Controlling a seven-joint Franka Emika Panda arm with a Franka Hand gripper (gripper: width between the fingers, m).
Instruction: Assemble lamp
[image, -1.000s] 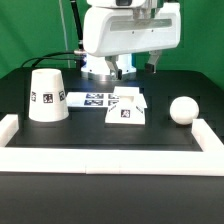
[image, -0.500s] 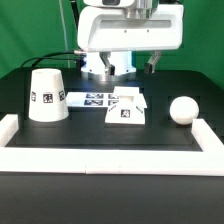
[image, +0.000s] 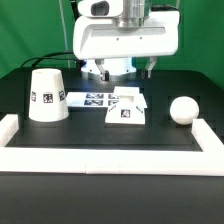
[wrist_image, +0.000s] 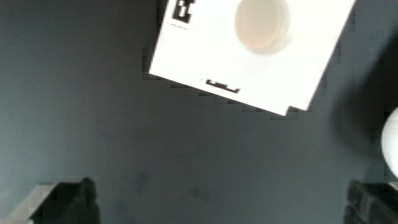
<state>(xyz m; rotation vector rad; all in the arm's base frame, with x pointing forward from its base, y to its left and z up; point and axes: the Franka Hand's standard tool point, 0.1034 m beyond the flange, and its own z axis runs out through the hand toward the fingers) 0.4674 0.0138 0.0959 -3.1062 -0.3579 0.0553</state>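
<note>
Three lamp parts lie apart on the worktop (image: 100, 140): shade (image: 45, 95) at the exterior view's left, base (image: 126, 113) midway beside the marker board (image: 95, 99), bulb (image: 182, 110) rightward, claw (wrist_image: 221, 200) above, spread wide, empty.

White shade (image: 46, 95) stands wide-end down, square base (image: 126, 112) lies flat, bulb (image: 182, 109) rests apart.
</note>
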